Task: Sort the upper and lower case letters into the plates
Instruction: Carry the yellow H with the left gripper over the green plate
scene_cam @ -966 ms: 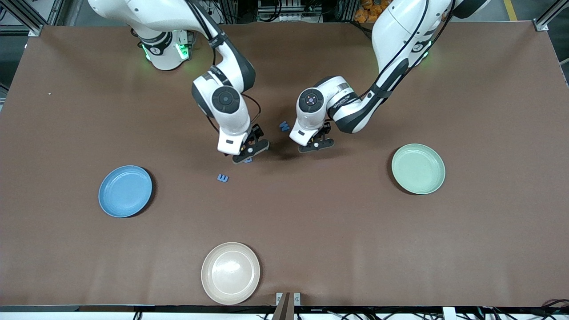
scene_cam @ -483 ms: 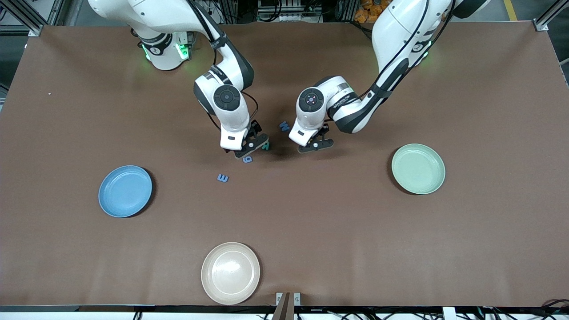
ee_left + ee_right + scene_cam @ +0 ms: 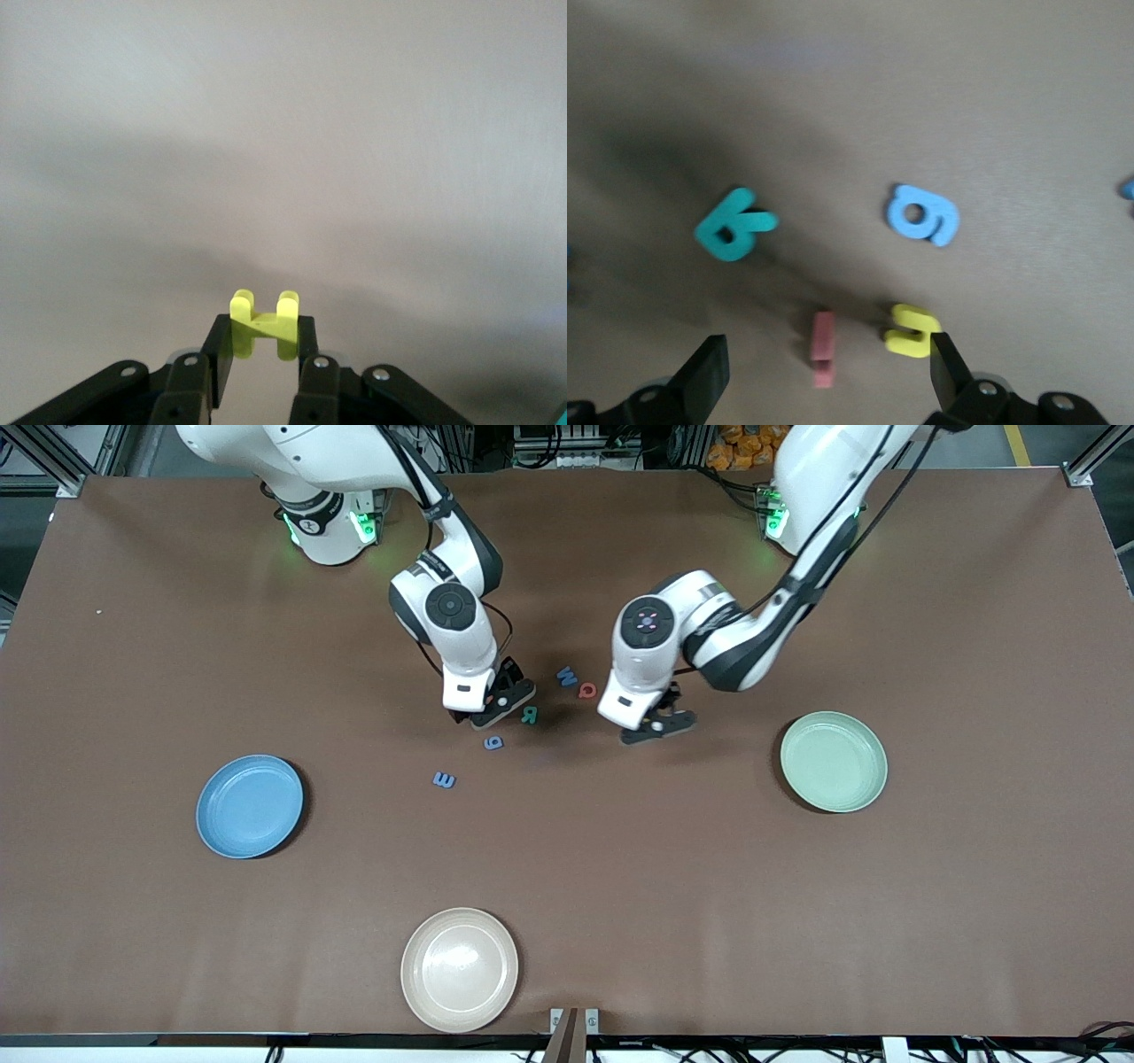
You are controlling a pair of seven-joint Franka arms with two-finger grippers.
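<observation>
Fingers of the left hand [image 3: 263, 354] clamp a yellow letter [image 3: 263, 317], prongs pointing away; right hand [image 3: 824, 372] spread.

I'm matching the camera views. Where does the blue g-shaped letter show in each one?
Front view: blue letter g lies just nearer the camera than the teal letter R.
Left wrist view: not in it; only a yellow letter pinched in the left gripper.
Right wrist view, ahead of the open right gripper.
Shared landmark: the teal letter R beside it.
</observation>
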